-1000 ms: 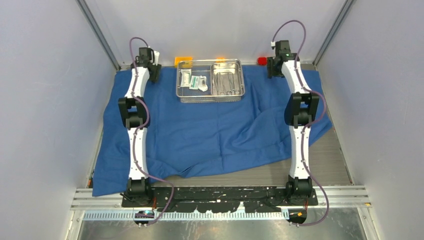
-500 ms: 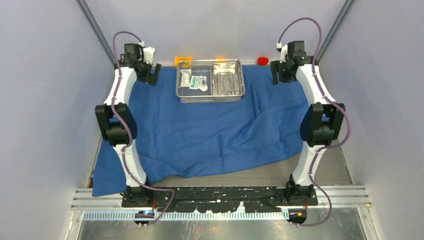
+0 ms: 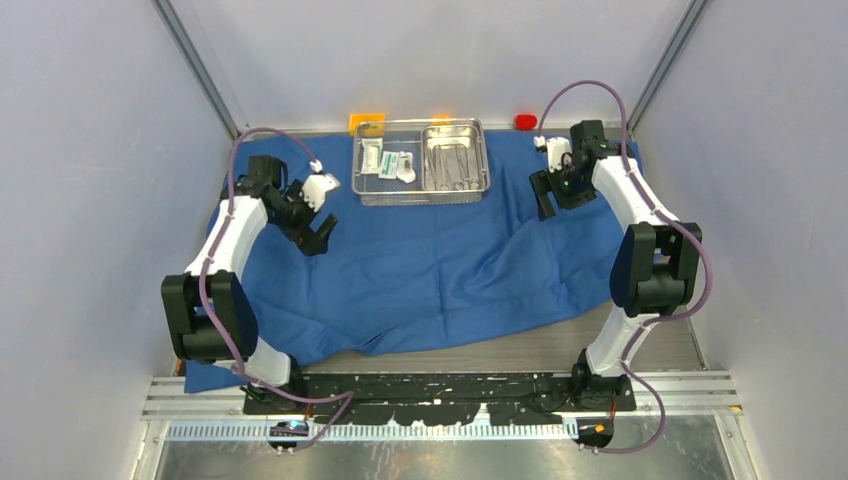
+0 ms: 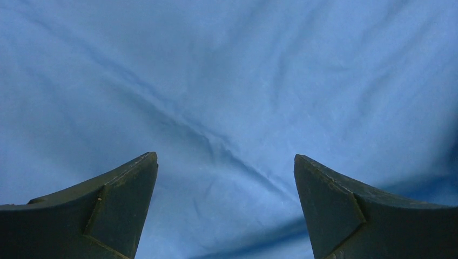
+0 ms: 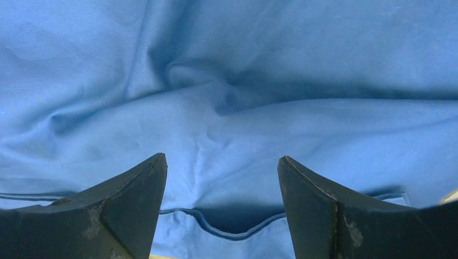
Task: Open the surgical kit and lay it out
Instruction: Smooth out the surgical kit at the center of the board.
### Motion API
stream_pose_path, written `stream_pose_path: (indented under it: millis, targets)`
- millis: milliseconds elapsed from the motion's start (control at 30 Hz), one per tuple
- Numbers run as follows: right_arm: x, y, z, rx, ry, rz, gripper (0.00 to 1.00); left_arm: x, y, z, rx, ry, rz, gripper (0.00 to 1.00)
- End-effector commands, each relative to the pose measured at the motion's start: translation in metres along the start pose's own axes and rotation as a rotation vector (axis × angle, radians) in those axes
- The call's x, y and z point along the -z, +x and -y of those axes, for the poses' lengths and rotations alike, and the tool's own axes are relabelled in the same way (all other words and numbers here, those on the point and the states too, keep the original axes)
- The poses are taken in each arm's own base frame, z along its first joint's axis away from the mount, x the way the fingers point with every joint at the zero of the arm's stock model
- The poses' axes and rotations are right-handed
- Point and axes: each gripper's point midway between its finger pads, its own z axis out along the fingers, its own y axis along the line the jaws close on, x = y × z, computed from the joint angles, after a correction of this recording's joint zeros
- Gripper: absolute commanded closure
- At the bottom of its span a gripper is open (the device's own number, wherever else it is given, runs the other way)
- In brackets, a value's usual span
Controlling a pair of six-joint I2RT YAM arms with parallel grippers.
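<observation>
The blue cloth wrap [image 3: 430,260] lies spread open over the table, wrinkled on its right half. At its far edge stands the silver wire-mesh basket [image 3: 420,196]. It holds white packets [image 3: 390,162] on the left and the smaller steel tray [image 3: 455,132] with slim metal instruments [image 3: 452,166] on the right. My left gripper [image 3: 318,232] is open and empty over the cloth left of the basket. My right gripper [image 3: 543,196] is open and empty over the cloth right of the basket. The left wrist view shows only cloth [image 4: 227,97]. The right wrist view shows folds and a hemmed edge [image 5: 237,229].
Two orange blocks [image 3: 366,121] and a small red block [image 3: 525,122] lie behind the basket by the back wall. Grey walls close in the left, right and back. Bare table [image 3: 560,345] shows at the front right. The arm bases sit on a black rail at the near edge.
Both arms have drawn back from the far corners of the cloth toward the near side, the left gripper further than the right. Cloth and basket have not moved.
</observation>
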Motion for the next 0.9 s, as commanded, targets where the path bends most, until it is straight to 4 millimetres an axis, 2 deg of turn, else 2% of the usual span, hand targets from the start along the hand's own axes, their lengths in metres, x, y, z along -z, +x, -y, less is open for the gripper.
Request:
stream_pose_path:
  millis: [0,67,133,167,267,367,433,467,633,867]
  targets:
    - [0.009,-0.026,0.009,0.065,0.031,0.088,0.20,0.000,0.006,0.021,-0.108,0.061,-0.022,0.00]
    - [0.001,-0.034,0.020,0.054,0.068,0.086,0.20,-0.003,0.008,0.016,-0.116,0.036,-0.041,0.00]
    - [-0.007,-0.048,0.039,0.001,0.151,0.095,0.22,-0.007,0.006,0.002,-0.103,-0.029,-0.044,0.00]
    - [-0.010,-0.060,0.053,-0.037,0.209,0.118,0.23,-0.008,0.004,-0.007,-0.080,-0.069,-0.044,0.00]
    - [-0.017,-0.078,0.101,-0.171,0.359,0.157,0.24,-0.015,-0.004,-0.040,0.026,-0.199,-0.048,0.00]
    - [-0.032,-0.093,0.131,-0.256,0.434,0.164,0.26,-0.024,-0.011,-0.064,0.134,-0.261,-0.064,0.00]
    - [-0.052,-0.096,0.147,-0.282,0.466,0.141,0.27,-0.030,-0.020,-0.079,0.192,-0.294,-0.057,0.00]
    - [-0.057,-0.099,0.154,-0.289,0.484,0.139,0.27,-0.038,-0.020,-0.088,0.222,-0.307,-0.067,0.00]
    - [-0.083,-0.099,0.181,-0.284,0.551,0.099,0.28,-0.049,-0.027,-0.128,0.367,-0.379,-0.070,0.01]
    - [-0.113,-0.082,0.213,-0.249,0.643,0.015,0.28,-0.045,-0.028,-0.176,0.543,-0.448,-0.024,0.01]
